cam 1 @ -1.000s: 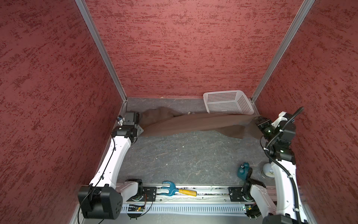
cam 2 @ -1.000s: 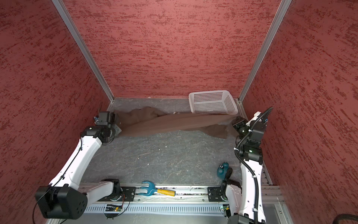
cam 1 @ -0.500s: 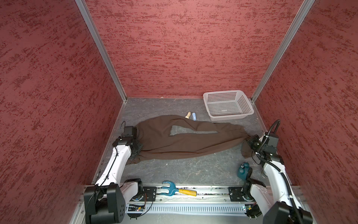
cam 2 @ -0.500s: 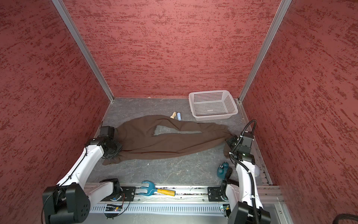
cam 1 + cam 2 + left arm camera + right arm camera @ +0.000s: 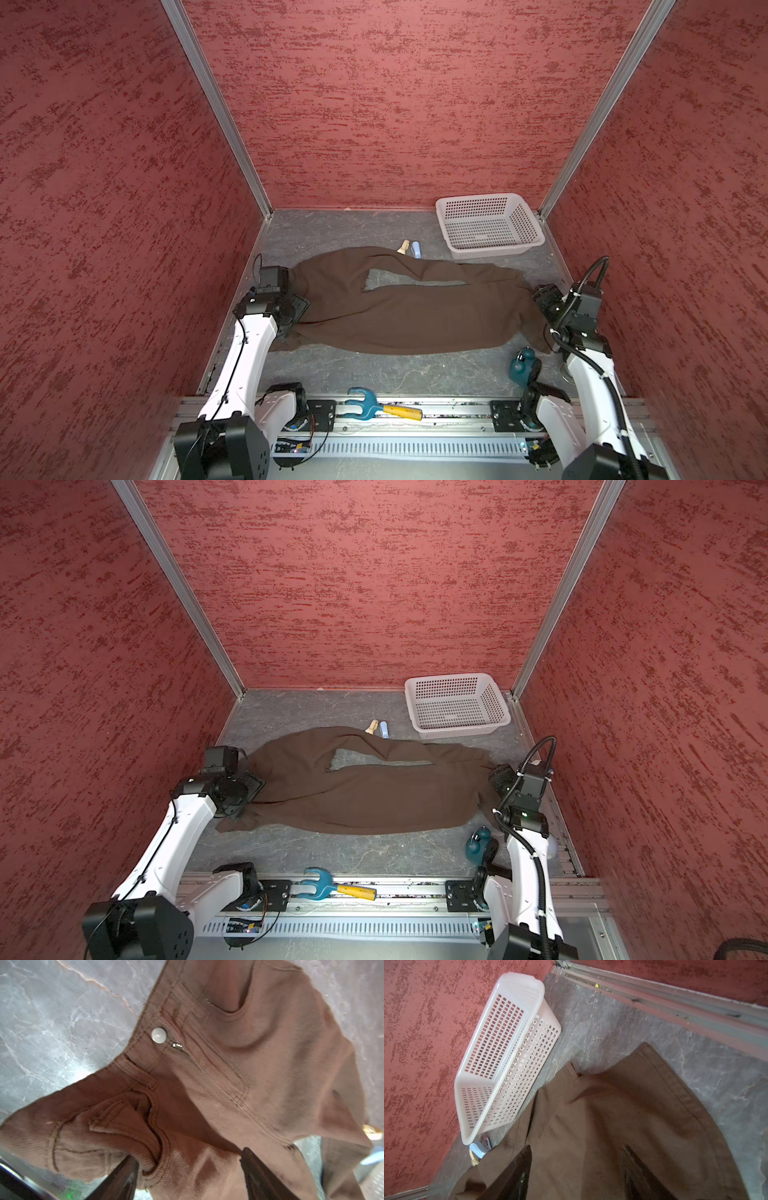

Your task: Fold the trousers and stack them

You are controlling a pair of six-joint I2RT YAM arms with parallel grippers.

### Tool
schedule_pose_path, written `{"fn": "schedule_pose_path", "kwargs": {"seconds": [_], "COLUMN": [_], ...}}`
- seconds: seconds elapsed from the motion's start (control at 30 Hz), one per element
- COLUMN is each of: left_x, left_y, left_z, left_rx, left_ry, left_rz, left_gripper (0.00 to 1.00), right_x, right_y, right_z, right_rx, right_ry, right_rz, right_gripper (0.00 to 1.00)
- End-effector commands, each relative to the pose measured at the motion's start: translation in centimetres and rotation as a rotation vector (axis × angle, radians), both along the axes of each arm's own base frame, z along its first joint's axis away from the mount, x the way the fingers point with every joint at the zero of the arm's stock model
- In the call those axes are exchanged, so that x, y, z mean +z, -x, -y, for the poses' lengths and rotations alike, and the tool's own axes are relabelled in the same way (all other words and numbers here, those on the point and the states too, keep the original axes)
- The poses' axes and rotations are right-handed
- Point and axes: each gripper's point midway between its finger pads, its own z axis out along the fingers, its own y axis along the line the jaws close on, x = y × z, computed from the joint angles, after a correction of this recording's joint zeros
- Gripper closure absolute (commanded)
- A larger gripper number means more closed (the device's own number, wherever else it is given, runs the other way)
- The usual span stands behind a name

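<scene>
The dark olive-brown trousers [image 5: 415,316] [image 5: 365,800] lie spread flat across the grey table in both top views, waist to the left and both legs running right. My left gripper [image 5: 299,307] [image 5: 253,785] sits at the waist end. In the left wrist view its fingers stand apart, gripper [image 5: 189,1155] open over the waistband, near the trousers' [image 5: 207,1084] silver button. My right gripper [image 5: 540,297] [image 5: 496,777] is at the leg ends. In the right wrist view that gripper [image 5: 577,1147] is open above the trousers [image 5: 612,1115], holding nothing.
A white basket [image 5: 490,226] [image 5: 457,704] [image 5: 500,1059] stands at the back right, just beyond the legs. Two small items, wooden and blue [image 5: 409,249], lie behind the trousers. A teal object [image 5: 521,365] sits front right. A blue-and-yellow tool [image 5: 382,409] rests on the front rail.
Both grippers were shut on the trousers, holding them stretched at the back. They came forward and down, the trousers now lie flat, and both grippers have opened and let go.
</scene>
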Motion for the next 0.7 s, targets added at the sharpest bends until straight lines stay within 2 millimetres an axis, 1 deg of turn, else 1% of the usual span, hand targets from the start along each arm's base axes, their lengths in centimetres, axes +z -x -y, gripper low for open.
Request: {"fn": "schedule_pose_path", "kwargs": {"seconds": [0.0, 0.07, 0.1, 0.17, 0.23, 0.3, 0.37, 0.43, 0.5, 0.53, 0.6, 0.67], "left_x": [3.2, 4.7, 5.3, 6.1, 6.2, 5.9, 4.8, 3.3, 1.6, 0.9, -0.6, -1.9], "left_y": [-0.9, -0.9, -0.9, -0.9, -1.2, -1.6, -2.0, -2.3, -2.8, -3.2, -4.1, -5.3], "left_z": [0.3, 0.2, 0.1, -0.1, 0.0, 0.3, 0.5, 0.7, 1.0, 1.1, 1.5, 2.1], "left_rx": [0.000, 0.009, 0.014, 0.020, 0.006, -0.025, -0.037, -0.041, -0.047, -0.051, -0.067, -0.084], "left_ry": [0.018, 0.013, 0.007, -0.005, -0.005, 0.005, 0.017, 0.042, 0.066, 0.077, 0.105, 0.140], "left_rz": [0.110, 0.160, 0.181, 0.213, 0.223, 0.218, 0.194, 0.164, 0.134, 0.124, 0.116, 0.119], "left_gripper": [0.28, 0.29, 0.31, 0.32, 0.38, 0.40, 0.43, 0.43, 0.43, 0.45, 0.57, 0.67], "right_x": [5.0, 5.8, 5.9, 5.5, 4.2, 2.1, 0.3, -0.9, -2.0, -2.5, -3.5, -5.0], "right_y": [-1.8, -2.8, -3.3, -4.3, -4.7, -4.8, -4.6, -4.5, -4.4, -4.4, -4.4, -4.1], "right_z": [1.2, 0.8, 0.5, -0.5, -1.4, -2.5, -3.3, -3.9, -4.4, -4.6, -5.3, -6.1], "right_rx": [-0.031, 0.000, 0.025, 0.085, 0.119, 0.148, 0.163, 0.172, 0.181, 0.186, 0.214, 0.243], "right_ry": [0.050, 0.032, 0.019, -0.011, -0.033, -0.046, -0.062, -0.074, -0.082, -0.084, -0.086, -0.093], "right_rz": [0.139, 0.162, 0.168, 0.177, 0.135, 0.071, 0.024, -0.005, -0.030, -0.040, -0.065, -0.113], "right_gripper": [0.31, 0.35, 0.36, 0.36, 0.33, 0.31, 0.30, 0.30, 0.34, 0.35, 0.37, 0.37]}}
